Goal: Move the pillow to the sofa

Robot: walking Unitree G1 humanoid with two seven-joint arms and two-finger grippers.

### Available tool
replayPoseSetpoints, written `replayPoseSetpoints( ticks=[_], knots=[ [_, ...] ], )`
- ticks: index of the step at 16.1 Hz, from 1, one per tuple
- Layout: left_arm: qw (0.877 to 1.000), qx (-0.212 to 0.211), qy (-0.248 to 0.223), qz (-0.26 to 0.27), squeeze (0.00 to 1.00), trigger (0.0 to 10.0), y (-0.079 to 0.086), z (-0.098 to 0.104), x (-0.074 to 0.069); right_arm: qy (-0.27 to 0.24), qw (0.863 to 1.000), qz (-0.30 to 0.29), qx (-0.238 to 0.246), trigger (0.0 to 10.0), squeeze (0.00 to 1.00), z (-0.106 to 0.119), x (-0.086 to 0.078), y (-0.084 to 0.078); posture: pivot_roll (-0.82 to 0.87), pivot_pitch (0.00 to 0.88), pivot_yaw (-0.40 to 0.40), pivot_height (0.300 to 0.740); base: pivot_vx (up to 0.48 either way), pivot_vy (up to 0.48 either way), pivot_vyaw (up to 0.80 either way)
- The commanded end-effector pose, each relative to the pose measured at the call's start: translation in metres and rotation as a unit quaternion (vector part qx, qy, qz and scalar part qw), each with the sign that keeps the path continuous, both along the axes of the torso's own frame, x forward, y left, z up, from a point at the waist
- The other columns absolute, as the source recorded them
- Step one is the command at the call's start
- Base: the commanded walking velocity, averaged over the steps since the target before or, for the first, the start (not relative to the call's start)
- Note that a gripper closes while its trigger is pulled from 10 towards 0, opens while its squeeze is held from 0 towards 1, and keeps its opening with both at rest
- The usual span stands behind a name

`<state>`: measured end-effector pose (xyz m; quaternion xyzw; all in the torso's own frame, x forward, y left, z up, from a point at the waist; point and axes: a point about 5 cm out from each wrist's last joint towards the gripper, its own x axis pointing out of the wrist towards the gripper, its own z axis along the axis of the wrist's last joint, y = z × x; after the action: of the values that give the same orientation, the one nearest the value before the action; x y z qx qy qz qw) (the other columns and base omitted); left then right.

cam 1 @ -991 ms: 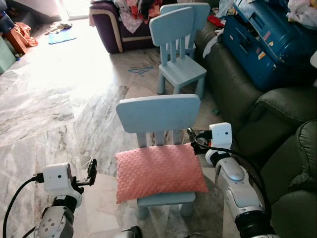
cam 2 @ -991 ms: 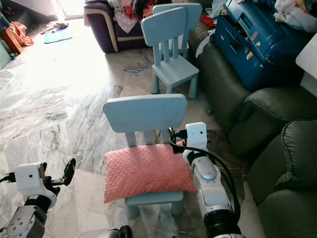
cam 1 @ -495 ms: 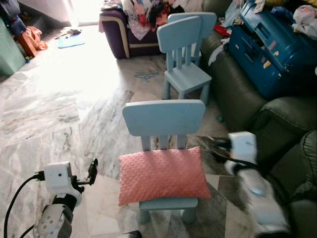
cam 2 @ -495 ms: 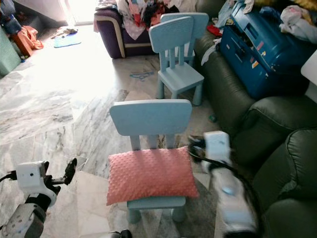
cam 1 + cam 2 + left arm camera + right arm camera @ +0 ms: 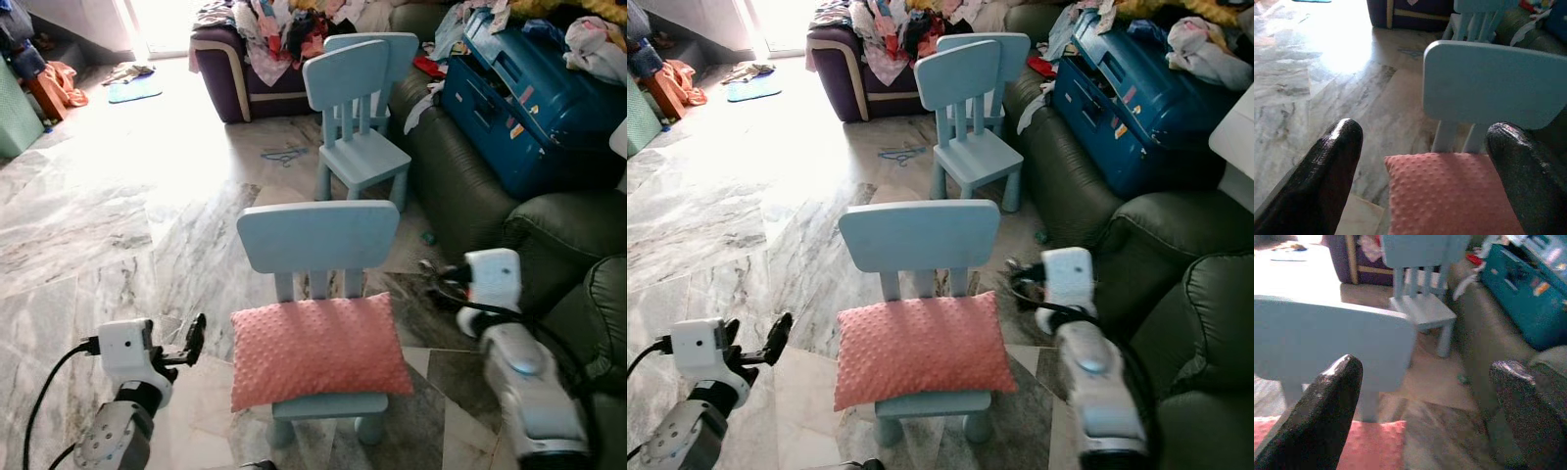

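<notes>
Pink, dimpled pillow (image 5: 318,348) lay flat on the seat of a pale blue child's chair (image 5: 318,238). Head views: left gripper (image 5: 194,336) hung at the pillow's nine o'clock, right gripper (image 5: 438,284) near its two o'clock, both apart from it, apparently flanking for a two-sided lift; dark green sofa (image 5: 470,166) stood at three o'clock. Left wrist: fingers (image 5: 1332,169) spread, pillow corner between them, untouched. Right wrist: fingers (image 5: 1327,406) spread; pillow edge low between them, blurred.
</notes>
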<state>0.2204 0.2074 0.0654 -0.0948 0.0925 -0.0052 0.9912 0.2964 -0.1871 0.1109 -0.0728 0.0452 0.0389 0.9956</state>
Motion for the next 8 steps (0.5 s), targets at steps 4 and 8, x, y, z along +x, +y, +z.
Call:
replayPoseSetpoints(
  ticks=[4, 8],
  knots=[
    [1.0, -0.007, 0.0, 0.002, 0.0, 10.0, -0.0021, 0.0023, -0.0026, -0.007, 1.0, 0.015, 0.014, 10.0, 0.0, 0.0074, 0.0033, 0.0132, -0.15, 0.096, 0.038, 0.74, 0.0, 0.0, 0.0],
    [1.0, -0.01, 0.002, -0.001, 0.0, 10.0, -0.0041, 0.0027, -0.0031, -0.005, 1.0, 0.018, 0.016, 10.0, 0.0, 0.0073, 0.0037, 0.0158, -0.15, 0.106, 0.04, 0.74, 0.0, 0.0, 0.0]
  ],
)
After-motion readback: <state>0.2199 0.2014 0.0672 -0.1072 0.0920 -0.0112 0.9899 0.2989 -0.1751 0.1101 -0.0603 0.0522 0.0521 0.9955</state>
